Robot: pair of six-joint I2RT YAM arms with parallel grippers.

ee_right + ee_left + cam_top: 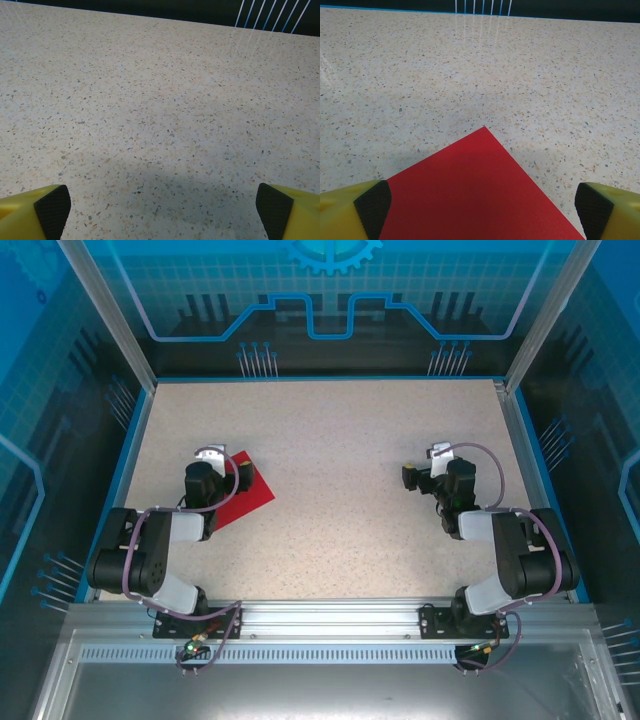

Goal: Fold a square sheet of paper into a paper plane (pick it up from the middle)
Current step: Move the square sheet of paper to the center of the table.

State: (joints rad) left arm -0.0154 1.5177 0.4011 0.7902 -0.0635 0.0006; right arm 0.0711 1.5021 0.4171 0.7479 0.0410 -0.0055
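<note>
Lying flat, square sheet of paper (470,195) looks thin, limp; pinch its middle. Above it, left end effector (482,207) spread, empty.

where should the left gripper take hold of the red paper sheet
Probably the middle, from straight above: the red sheet lies flat on the table with no raised edge to pinch, and the open left gripper hangs over it.
</note>
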